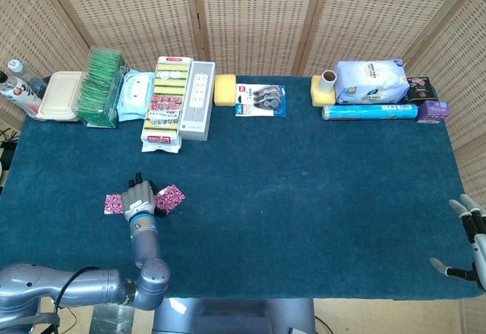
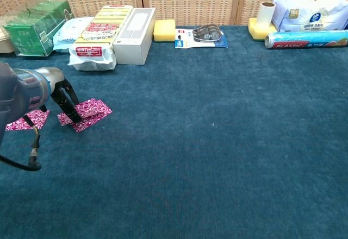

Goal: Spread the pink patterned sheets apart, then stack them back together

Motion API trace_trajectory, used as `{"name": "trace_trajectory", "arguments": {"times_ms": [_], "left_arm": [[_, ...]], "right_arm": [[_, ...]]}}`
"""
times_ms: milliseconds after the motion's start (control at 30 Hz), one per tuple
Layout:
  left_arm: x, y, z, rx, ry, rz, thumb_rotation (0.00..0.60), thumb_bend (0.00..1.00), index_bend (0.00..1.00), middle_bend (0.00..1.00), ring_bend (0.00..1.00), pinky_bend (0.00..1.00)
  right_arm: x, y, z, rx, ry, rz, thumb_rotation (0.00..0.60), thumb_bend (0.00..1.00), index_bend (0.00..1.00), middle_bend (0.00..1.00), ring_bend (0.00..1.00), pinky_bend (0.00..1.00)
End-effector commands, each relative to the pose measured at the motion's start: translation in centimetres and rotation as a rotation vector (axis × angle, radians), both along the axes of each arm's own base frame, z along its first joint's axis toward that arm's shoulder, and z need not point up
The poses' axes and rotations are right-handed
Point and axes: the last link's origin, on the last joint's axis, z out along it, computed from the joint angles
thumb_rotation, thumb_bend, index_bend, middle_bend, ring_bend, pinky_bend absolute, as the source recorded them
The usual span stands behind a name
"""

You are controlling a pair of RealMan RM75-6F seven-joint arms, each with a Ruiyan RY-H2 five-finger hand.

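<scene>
Three pink patterned sheets lie on the blue cloth at the front left. Two overlap to the right, the third is point(image 1: 113, 203) point(image 2: 26, 119) to the left. My left hand point(image 1: 140, 198) point(image 2: 61, 98) stands between them with its fingers spread downward, its fingertips point(image 2: 69, 118) touching the upper sheet of the overlapping two. It holds nothing. My right hand point(image 1: 469, 235) hangs at the table's front right corner with its fingers apart, far from the sheets.
Along the back edge stand a green tea box point(image 2: 32, 24), a white wipes pack point(image 2: 68, 31), a sponge pack point(image 2: 98, 35), a grey box point(image 2: 134, 34), a yellow sponge point(image 2: 163, 30), a tape pack point(image 2: 201, 35) and a plastic wrap roll point(image 2: 304, 38).
</scene>
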Motion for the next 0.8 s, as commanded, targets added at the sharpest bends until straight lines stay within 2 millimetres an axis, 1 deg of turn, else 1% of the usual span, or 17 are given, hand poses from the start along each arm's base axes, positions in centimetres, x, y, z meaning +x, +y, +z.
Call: {"name": "trace_trajectory", "arguments": {"times_ms": [33, 267, 633, 733, 800], "left_arm": [[0.4, 0.1, 0.0, 0.008, 0.004, -0.012, 0.600, 0.22, 0.52, 0.00, 0.00, 0.25], [0.7, 0.3, 0.0, 0.009, 0.012, -0.020, 0.600, 0.22, 0.51, 0.00, 0.00, 0.25], [1.1, 0.7, -1.1, 0.002, 0.003, -0.025, 0.600, 0.22, 0.52, 0.00, 0.00, 0.25], [1.2, 0.7, -1.2, 0.003, -0.002, -0.031, 0.600, 0.22, 0.52, 0.00, 0.00, 0.25], [1.2, 0.7, -1.2, 0.002, -0.003, -0.033, 0.600, 0.19, 0.51, 0.00, 0.00, 0.25]], "right_arm": [[0.0, 0.0, 0.0, 0.001, -0.001, -0.001, 0.600, 0.00, 0.07, 0.00, 0.00, 0.00], [0.0, -0.1, -0.1, 0.004, -0.002, 0.000, 0.600, 0.00, 0.07, 0.00, 0.00, 0.00], [0.0, -0.1, 0.1, -0.002, -0.005, -0.003, 0.600, 0.00, 0.07, 0.00, 0.00, 0.00], [-0.1, -0.1, 0.2, -0.004, -0.007, -0.005, 0.600, 0.00, 0.07, 0.00, 0.00, 0.00], [-0.1, -0.1, 0.2, -0.005, -0.008, -0.005, 0.600, 0.00, 0.07, 0.00, 0.00, 0.00]]}}
